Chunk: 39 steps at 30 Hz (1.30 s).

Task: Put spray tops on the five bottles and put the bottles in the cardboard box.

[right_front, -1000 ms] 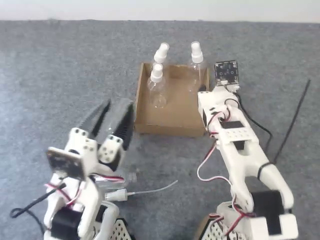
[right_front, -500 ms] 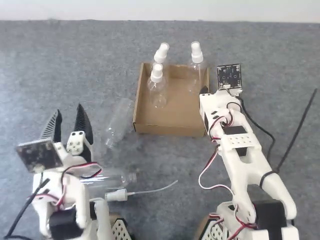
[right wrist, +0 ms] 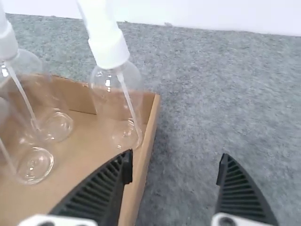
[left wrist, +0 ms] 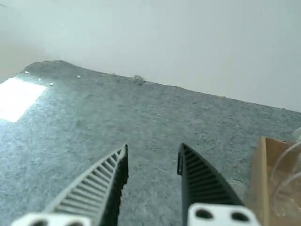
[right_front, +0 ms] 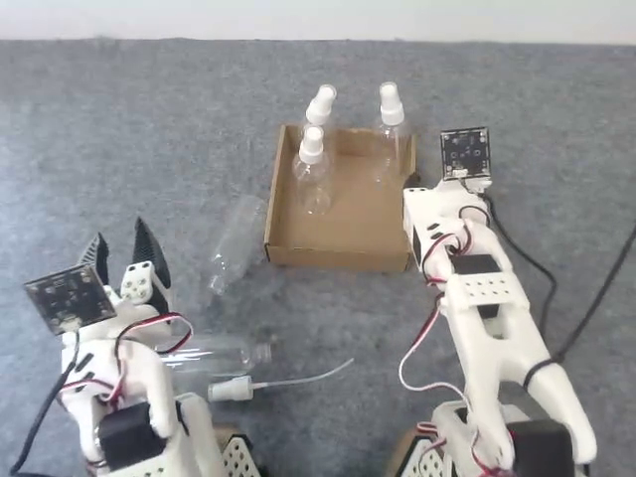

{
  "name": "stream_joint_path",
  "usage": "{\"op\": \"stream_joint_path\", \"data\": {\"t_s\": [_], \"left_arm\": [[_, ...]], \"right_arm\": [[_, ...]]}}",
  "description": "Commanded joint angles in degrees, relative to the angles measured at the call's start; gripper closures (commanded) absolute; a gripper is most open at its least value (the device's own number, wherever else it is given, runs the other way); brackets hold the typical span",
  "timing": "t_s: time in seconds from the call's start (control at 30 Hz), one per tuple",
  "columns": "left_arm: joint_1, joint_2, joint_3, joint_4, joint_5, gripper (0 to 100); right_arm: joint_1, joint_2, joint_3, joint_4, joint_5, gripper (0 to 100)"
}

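The cardboard box point(right_front: 338, 238) sits mid-table with three capped bottles standing in it: one at the front left point(right_front: 312, 177), one at the back left point(right_front: 320, 107) and one at the back right point(right_front: 389, 124). An uncapped bottle point(right_front: 235, 243) lies just left of the box. Another uncapped bottle point(right_front: 214, 350) lies by the left arm's base, beside a loose spray top point(right_front: 237, 388) with its long tube. My left gripper point(right_front: 121, 254) point(left wrist: 153, 151) is open and empty, raised left of the lying bottle. My right gripper point(right wrist: 174, 162) is open, straddling the box's right wall point(right wrist: 146, 127) near a capped bottle point(right wrist: 115, 92).
Grey carpet covers the table up to a white wall at the back. The right arm point(right_front: 472, 283) stretches along the box's right side, with a black cable point(right_front: 586, 298) trailing to its right. The box's corner point(left wrist: 261, 172) shows past the left fingers.
My left gripper has pulled back from over the lying bottle beside the box toward the near left, uncovering that bottle. The right arm has shifted slightly to the right.
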<state>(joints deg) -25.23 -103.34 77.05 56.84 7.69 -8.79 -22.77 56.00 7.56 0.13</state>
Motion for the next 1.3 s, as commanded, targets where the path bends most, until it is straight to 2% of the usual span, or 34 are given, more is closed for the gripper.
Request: {"op": "stream_joint_path", "data": {"t_s": [0.0,0.27,0.47,0.7,0.8,0.93,1.27], "left_arm": [[-2.7,-1.1,-0.1,-1.4,0.7,84],[-5.2,-1.1,0.3,-1.1,0.7,84],[-6.1,-1.1,1.2,-1.1,0.7,84],[-10.6,-1.1,1.7,-1.4,1.1,84],[-12.7,-1.1,1.7,-1.5,4.2,84],[-15.0,-1.1,1.8,-2.4,6.1,84],[-15.2,-1.1,3.4,-5.1,6.3,84]], "right_arm": [[0.0,-6.1,-0.4,3.6,-0.5,74.5],[-1.6,-8.2,-0.3,7.5,-0.6,75.1],[-2.0,-11.9,-0.3,10.5,-0.5,90.6],[-1.6,-18.3,-0.3,16.8,-0.2,89.6],[-1.6,-21.9,-0.3,20.0,0.2,89.6],[-1.9,-26.2,-0.3,25.2,5.5,89.8],[-2.0,-30.1,-0.3,31.0,10.2,89.7]]}}
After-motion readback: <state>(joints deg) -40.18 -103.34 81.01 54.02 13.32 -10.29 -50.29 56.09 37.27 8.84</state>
